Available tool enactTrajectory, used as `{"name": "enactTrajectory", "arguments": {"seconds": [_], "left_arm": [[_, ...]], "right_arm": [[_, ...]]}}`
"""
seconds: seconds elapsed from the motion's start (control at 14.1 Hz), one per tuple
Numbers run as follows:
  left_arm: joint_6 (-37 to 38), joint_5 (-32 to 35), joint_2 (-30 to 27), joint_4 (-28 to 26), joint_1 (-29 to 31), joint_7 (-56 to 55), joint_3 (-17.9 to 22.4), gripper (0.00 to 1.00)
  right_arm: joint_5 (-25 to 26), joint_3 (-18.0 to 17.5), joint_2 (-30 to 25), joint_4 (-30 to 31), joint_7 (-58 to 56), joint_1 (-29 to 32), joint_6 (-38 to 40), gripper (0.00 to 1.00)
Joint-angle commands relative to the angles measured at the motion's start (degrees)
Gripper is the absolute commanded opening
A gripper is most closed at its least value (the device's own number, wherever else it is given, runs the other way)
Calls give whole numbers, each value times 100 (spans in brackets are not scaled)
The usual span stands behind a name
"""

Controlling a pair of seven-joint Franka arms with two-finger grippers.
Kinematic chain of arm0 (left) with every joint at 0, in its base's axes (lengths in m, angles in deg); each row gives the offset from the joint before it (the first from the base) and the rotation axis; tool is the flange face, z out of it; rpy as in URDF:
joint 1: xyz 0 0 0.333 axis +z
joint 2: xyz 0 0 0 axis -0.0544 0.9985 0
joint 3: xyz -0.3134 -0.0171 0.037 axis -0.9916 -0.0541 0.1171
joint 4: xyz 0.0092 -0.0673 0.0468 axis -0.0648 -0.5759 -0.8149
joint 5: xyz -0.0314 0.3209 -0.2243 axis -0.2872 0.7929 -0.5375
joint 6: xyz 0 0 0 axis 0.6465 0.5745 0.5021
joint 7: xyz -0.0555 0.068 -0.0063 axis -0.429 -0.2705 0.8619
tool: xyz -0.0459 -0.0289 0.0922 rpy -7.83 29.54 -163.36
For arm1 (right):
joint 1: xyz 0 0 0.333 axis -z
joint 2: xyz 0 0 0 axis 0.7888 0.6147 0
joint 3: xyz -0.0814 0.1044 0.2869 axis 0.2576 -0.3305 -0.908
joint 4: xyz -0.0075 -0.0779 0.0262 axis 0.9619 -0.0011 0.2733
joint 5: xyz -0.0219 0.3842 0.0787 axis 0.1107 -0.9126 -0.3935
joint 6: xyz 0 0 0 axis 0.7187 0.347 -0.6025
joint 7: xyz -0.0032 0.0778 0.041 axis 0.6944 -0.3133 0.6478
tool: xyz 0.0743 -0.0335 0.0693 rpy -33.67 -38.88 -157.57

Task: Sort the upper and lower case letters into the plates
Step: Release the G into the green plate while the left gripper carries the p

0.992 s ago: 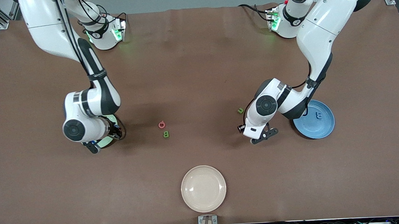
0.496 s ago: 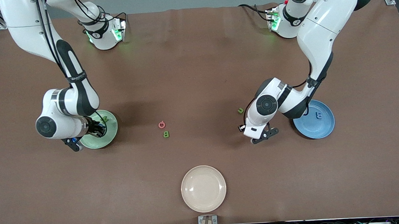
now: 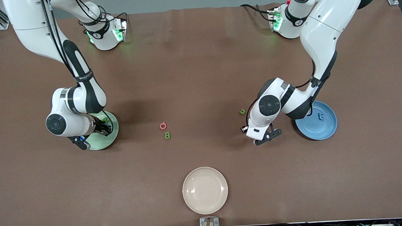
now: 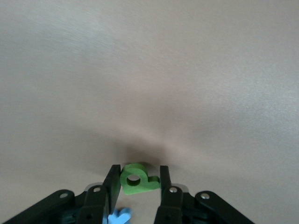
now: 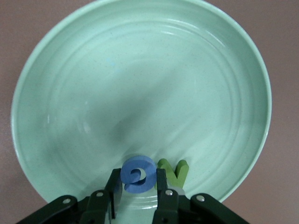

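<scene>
You're abt halfway. Right pincer clamps small blue flat letter over pale green round plate. Left pincer clamps small green flat letter above bench. Red + 2 green letters wait on bench; glossy blue plate holds some.

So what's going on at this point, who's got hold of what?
Both arms are mid-sort. The right gripper is over the pale green plate, shut on a blue letter, with a green letter already lying in the plate. The left gripper is over bare table beside the blue plate, shut on a small green letter. A red letter and two green ones wait on the table. The cream plate holds nothing.
</scene>
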Motion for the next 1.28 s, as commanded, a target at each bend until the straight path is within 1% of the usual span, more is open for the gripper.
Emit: {"name": "enactTrajectory", "arguments": {"seconds": [0.0, 0.07, 0.14, 0.21, 0.28, 0.35, 0.43, 0.5, 0.57, 0.71, 0.78, 0.85, 0.99, 1.06, 1.2], "left_arm": [[549, -80, -645, -186, 209, 325, -38, 19], [768, -97, -777, -230, 446, 561, -239, 18], [910, -106, -874, -291, 822, 755, -511, 18], [963, -106, -945, -414, 1339, 966, -896, 18], [981, -106, -1033, -589, 1858, 1238, -1248, 18], [981, -106, -1120, -782, 2403, 1528, -1582, 18], [981, -98, -1191, -967, 2904, 1809, -1873, 18], [973, -71, -1261, -1125, 3257, 2047, -2067, 18], [946, -28, -1340, -1301, 3539, 2223, -2173, 19], [754, 121, -1533, -1670, 3839, 2522, -2201, 19], [527, 209, -1578, -1889, 4067, 2724, -2201, 19], [298, 245, -1578, -2057, 4295, 2996, -2201, 19], [-80, 341, -1578, -2329, 4595, 3366, -2201, 19], [-247, 499, -1570, -2470, 4753, 3454, -2201, 19], [-573, 1016, -1500, -2647, 5035, 3508, -2201, 19]], "right_arm": [[-58, -39, -162, 174, 18, -18, -98, 4], [-94, -39, -162, 174, 18, -27, -98, 12], [-111, -39, -162, 165, 18, -27, -90, 33], [-112, -48, -162, 156, 1, -27, -64, 52], [-112, -48, -162, 122, 18, -35, -37, 92], [-112, -48, -171, 104, 18, -44, -28, 100], [-103, -48, -189, 86, 18, -44, 24, 100], [-103, -48, -198, -44, 18, -44, 225, 100], [-103, -48, -198, -228, 18, -44, 488, 100], [-94, -48, -171, -816, 62, -35, 1251, 100], [-94, -39, -163, -1159, 88, -53, 1673, 100], [-103, -48, -145, -1423, 158, -53, 1929, 100], [-208, -83, -136, -1505, 465, -166, 1923, 100], [-339, -83, -136, -1505, 649, -359, 1845, 100], [-384, -92, -110, -1505, 705, -719, 1564, 100]]}}
